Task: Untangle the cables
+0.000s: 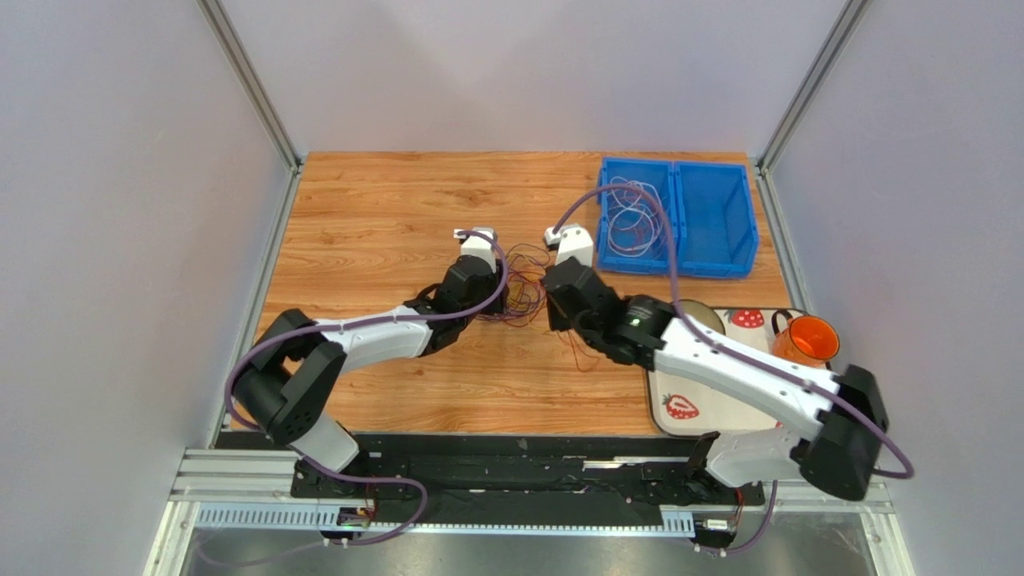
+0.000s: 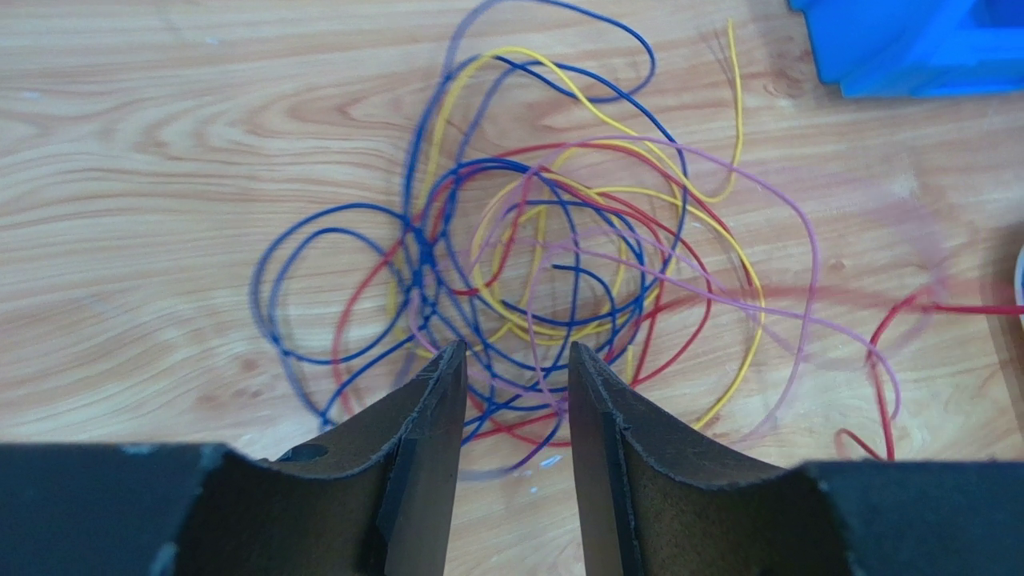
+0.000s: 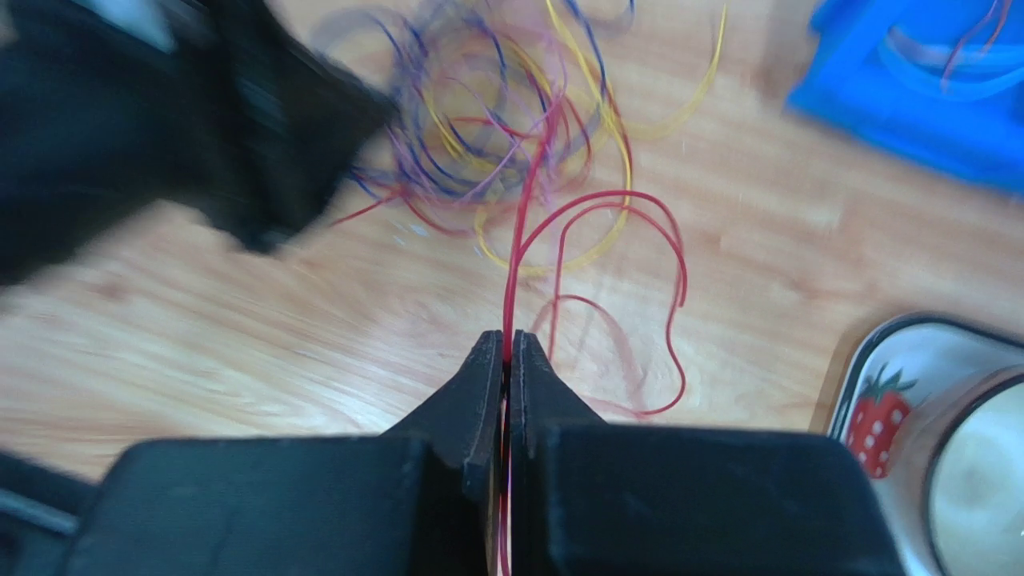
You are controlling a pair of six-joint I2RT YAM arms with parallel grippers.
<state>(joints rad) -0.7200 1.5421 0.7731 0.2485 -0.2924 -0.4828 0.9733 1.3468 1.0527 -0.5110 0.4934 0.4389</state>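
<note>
A loose tangle of thin cables (image 1: 524, 283) in blue, red, yellow and purple lies on the wooden table between the two grippers. It also shows in the left wrist view (image 2: 541, 276) and, blurred, in the right wrist view (image 3: 481, 108). My left gripper (image 2: 517, 354) is open at the tangle's near edge, with a few strands lying on the table below the gap between its fingers. My right gripper (image 3: 506, 342) is shut on a red cable (image 3: 601, 210) that runs from the tangle and loops off to the right. In the top view the left gripper (image 1: 499, 292) and the right gripper (image 1: 554, 315) flank the tangle.
A blue two-compartment bin (image 1: 677, 198) stands at the back right, with pale cables (image 1: 631, 216) in its left compartment; its corner shows in the left wrist view (image 2: 914, 48). A strawberry-print plate (image 1: 691, 402) and an orange cup (image 1: 805, 340) sit at the right, under the right arm.
</note>
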